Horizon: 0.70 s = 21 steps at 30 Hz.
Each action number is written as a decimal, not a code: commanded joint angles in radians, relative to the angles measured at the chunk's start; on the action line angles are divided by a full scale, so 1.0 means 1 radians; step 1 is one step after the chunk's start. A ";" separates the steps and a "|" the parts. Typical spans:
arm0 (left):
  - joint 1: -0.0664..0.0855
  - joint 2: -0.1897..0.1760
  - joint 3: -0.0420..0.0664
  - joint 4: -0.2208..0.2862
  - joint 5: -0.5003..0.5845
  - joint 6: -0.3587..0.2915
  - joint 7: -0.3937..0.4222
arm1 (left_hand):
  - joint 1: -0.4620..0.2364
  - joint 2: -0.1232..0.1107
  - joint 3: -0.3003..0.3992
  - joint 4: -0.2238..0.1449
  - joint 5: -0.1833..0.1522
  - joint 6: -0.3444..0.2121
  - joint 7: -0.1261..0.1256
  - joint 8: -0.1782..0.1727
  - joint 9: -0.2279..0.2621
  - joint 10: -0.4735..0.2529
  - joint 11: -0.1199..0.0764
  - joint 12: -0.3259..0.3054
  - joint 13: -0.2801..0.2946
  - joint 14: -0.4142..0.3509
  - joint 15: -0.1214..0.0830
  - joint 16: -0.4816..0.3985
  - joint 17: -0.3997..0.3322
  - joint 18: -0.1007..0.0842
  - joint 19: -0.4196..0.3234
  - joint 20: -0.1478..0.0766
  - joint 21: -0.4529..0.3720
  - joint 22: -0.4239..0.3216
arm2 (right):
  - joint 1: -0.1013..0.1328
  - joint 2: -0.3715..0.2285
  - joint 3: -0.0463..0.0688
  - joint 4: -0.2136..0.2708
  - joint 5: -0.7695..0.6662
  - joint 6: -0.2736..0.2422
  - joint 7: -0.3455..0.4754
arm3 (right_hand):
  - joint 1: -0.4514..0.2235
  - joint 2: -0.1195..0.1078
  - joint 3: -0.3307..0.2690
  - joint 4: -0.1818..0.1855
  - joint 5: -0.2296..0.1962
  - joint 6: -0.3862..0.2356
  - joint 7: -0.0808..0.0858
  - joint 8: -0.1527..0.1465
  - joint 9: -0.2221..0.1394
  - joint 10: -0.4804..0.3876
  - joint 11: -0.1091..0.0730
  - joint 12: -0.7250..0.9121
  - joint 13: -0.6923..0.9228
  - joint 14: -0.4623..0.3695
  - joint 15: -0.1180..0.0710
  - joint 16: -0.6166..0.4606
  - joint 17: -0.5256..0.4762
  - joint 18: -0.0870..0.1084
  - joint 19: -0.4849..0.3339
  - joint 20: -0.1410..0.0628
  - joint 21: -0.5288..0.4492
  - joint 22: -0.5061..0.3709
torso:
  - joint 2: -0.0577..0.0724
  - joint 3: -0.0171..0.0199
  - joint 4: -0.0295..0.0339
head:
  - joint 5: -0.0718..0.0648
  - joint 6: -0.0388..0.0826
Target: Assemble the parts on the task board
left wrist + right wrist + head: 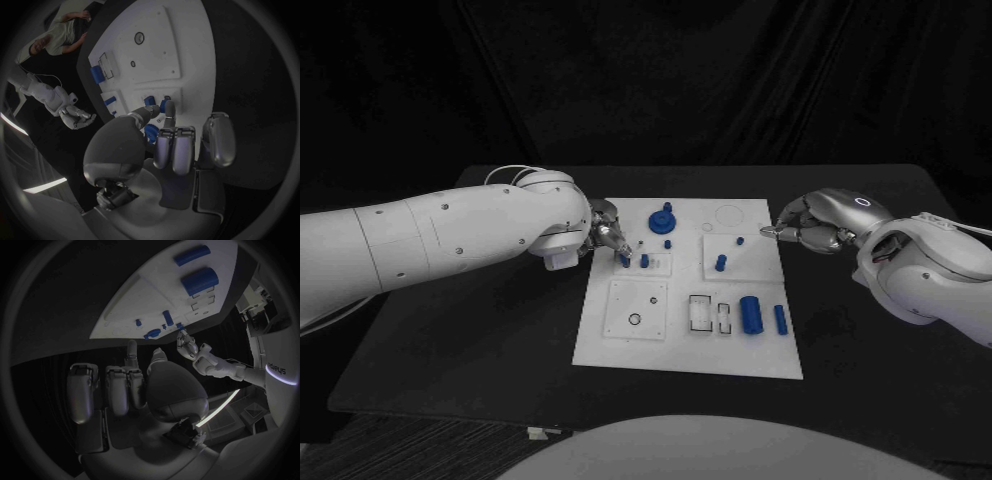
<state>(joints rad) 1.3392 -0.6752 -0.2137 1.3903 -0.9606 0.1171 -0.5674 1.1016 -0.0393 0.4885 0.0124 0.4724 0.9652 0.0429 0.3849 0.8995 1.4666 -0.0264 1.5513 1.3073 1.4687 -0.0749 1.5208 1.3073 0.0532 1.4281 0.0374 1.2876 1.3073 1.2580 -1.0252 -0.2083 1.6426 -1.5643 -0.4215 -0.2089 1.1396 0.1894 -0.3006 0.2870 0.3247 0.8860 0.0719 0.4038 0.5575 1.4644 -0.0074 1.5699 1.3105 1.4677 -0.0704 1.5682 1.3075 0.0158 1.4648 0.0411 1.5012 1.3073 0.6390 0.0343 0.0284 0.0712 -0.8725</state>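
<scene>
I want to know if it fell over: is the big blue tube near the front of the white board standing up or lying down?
Lying down. The big blue tube rests on its side on the task board.

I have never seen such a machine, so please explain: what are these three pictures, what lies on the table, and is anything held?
A robot with two white arms works at a black table. One picture looks down from its head; the two round ones come from cameras at its wrists. The white task board carries small blue parts, such as a large cylinder. The left hand has its fingers at a small blue peg; whether it grips it I cannot tell. The right hand holds nothing that I can see.
</scene>
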 commanded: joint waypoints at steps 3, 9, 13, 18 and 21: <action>-0.004 0.001 0.001 0.000 0.002 -0.005 0.017 | -0.003 0.010 0.002 0.005 0.003 0.000 -0.005 0.006 0.001 0.079 -0.008 -0.004 0.233 0.072 -0.007 -0.005 0.207 0.013 0.002 -0.006 -0.005 0.157 | -0.003 -0.001 0.001 0.001 -0.006 -0.009 -0.010 | 0.012 0.001 -0.005 -0.001 0.006 -0.002 0.000 0.001 -0.002 0.106 0.005 0.001 0.260 0.103 0.007 0.003 0.263 0.005 0.064 0.008 -0.003 0.236 | 0.000 0.0002 0.0000 | -0.001 0.000; -0.005 0.003 0.001 -0.004 0.002 -0.008 0.018 | -0.003 0.010 0.003 0.005 0.003 -0.001 -0.005 0.006 0.000 0.078 -0.008 -0.005 0.231 0.071 -0.007 -0.007 0.205 0.013 0.002 -0.006 -0.006 0.157 | -0.003 -0.001 0.001 0.000 -0.006 -0.008 -0.010 | 0.012 0.001 -0.005 -0.001 0.006 -0.002 0.000 0.001 -0.002 0.106 0.005 0.001 0.260 0.103 0.007 0.003 0.263 0.005 0.064 0.008 -0.003 0.236 | 0.001 0.0003 0.0002 | -0.002 0.000; -0.006 0.003 0.001 -0.005 0.002 -0.007 0.018 | -0.003 0.010 0.003 0.005 0.003 -0.001 -0.005 0.006 0.000 0.078 -0.008 -0.005 0.231 0.071 -0.007 -0.007 0.205 0.013 0.002 -0.006 -0.006 0.157 | -0.004 0.000 0.001 -0.001 -0.006 -0.007 -0.010 | 0.012 0.001 -0.005 -0.001 0.006 -0.002 0.000 0.001 -0.002 0.106 0.005 0.001 0.260 0.103 0.007 0.003 0.263 0.005 0.064 0.008 -0.003 0.236 | 0.000 -0.0001 0.0003 | -0.001 0.000; -0.008 0.004 0.001 -0.007 0.002 -0.010 0.021 | -0.003 0.010 0.003 0.005 0.003 -0.001 -0.005 0.006 0.000 0.077 -0.008 -0.006 0.230 0.071 -0.007 -0.007 0.205 0.013 0.002 -0.006 -0.006 0.157 | -0.006 0.001 0.001 -0.002 -0.006 -0.004 -0.010 | 0.012 0.001 -0.005 -0.001 0.006 -0.002 0.000 0.001 -0.002 0.106 0.005 0.001 0.260 0.103 0.007 0.003 0.263 0.005 0.064 0.008 -0.003 0.236 | 0.001 0.0000 0.0001 | 0.000 0.000; -0.010 0.005 0.001 -0.010 0.002 -0.013 0.023 | -0.003 0.010 0.003 0.005 0.003 -0.001 -0.005 0.006 0.000 0.077 -0.008 -0.006 0.230 0.071 -0.007 -0.007 0.205 0.013 0.002 -0.006 -0.006 0.157 | -0.007 0.001 0.001 -0.003 -0.006 -0.004 -0.010 | 0.014 0.002 -0.006 0.000 0.007 -0.001 0.000 0.001 -0.002 0.106 0.005 0.001 0.260 0.103 0.007 0.003 0.263 0.005 0.064 0.007 -0.003 0.235 | 0.000 0.0002 0.0001 | 0.000 0.000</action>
<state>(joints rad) 1.3320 -0.6728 -0.2133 1.3809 -0.9606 0.1144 -0.5622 1.0988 -0.0420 0.4884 0.0124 0.4724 0.9669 0.0447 0.3881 0.8990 1.4666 -0.0265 1.5515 1.3073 1.4687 -0.0749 1.5171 1.3073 0.0532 1.4281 0.0374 1.2876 1.3073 1.2541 -1.0238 -0.2083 1.6400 -1.5643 -0.4210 -0.2090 1.1398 0.1897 -0.3006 0.2869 0.3247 0.8860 0.0719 0.4038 0.5564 1.4644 -0.0074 1.5700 1.3099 1.4676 -0.0704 1.5682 1.3074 0.0158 1.4649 0.0411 1.5012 1.3081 0.6393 0.0345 0.0284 0.0713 -0.8725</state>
